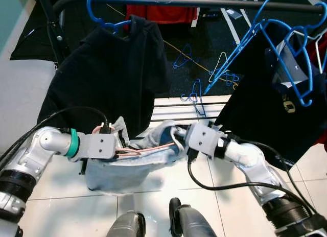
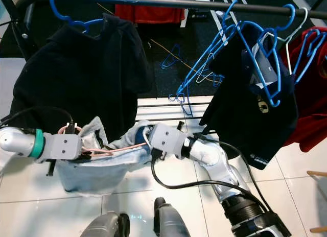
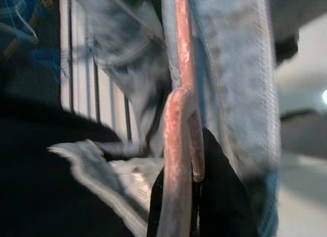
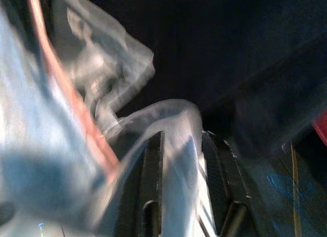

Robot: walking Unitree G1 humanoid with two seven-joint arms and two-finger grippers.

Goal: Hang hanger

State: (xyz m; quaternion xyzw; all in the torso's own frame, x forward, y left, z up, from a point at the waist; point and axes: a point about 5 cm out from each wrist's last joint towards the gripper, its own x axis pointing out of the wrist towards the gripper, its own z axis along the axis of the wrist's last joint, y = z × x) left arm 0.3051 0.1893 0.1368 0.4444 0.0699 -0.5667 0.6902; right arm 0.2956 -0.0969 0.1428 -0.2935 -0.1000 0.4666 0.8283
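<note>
A pink wire hanger (image 1: 139, 151) carries a light blue denim garment (image 1: 116, 171) low in front of me, below the dark clothes rail (image 1: 204, 1). My left gripper (image 1: 124, 144) is shut on the hanger's wire (image 3: 177, 119), with denim draped beside it. From the other side, my right gripper (image 1: 177, 141) is shut on a fold of the denim (image 4: 179, 170), which sits between its black fingers (image 4: 152, 196). The hanger's hook is in view at my left gripper.
A black top on a blue hanger (image 1: 108, 73) hangs at the rail's left. Several blue hangers (image 1: 240, 45) and another black garment (image 1: 265, 114) hang on the right, and a red garment (image 2: 311, 109) is at the far right. Loose hangers (image 1: 191, 96) lie on the dark floor behind.
</note>
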